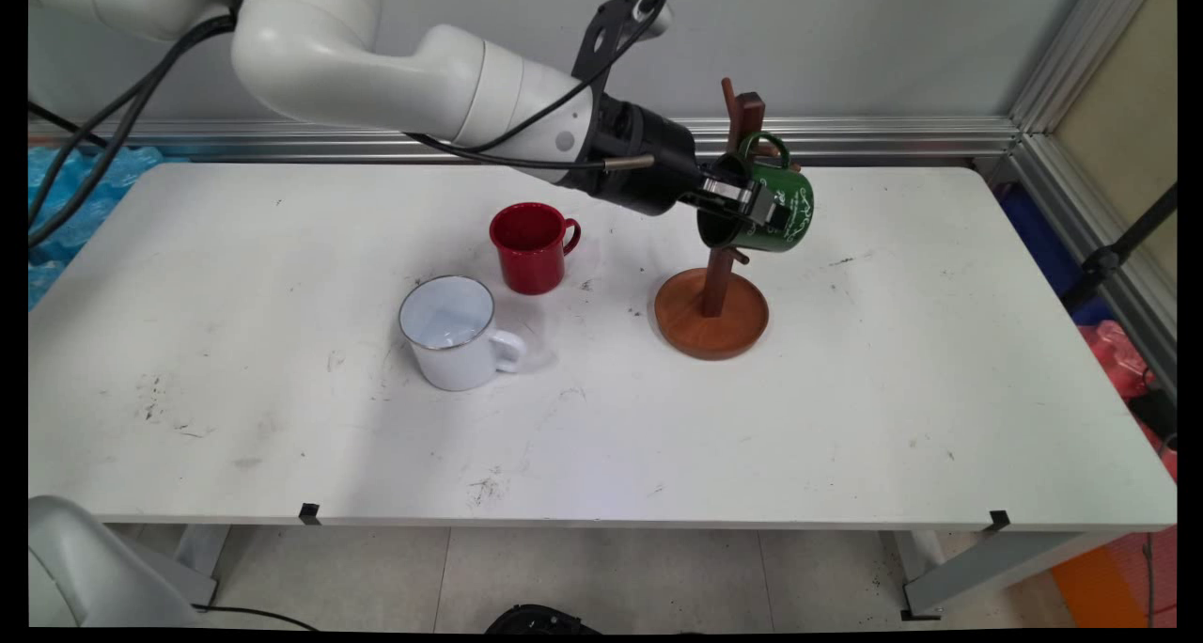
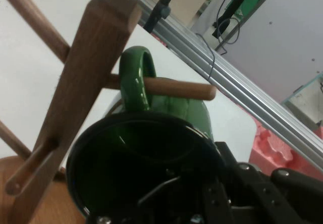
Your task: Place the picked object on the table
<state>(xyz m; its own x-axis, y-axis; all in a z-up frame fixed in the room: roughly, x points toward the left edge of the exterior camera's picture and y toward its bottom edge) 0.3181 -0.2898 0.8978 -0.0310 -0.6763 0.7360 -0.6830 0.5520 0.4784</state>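
Main view high above table (image 1: pixel 601 436); hand view close on green mug (image 2: pixel 146 178), rack (image 2: pixel 75 98), both shared.

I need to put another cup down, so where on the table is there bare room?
The table's right half beyond the wooden mug stand is bare, and so is the near strip in front of the white mug. The middle is crowded: red mug, white mug, stand.

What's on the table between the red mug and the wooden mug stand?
Bare tabletop between red mug and stand, seen in the main view.
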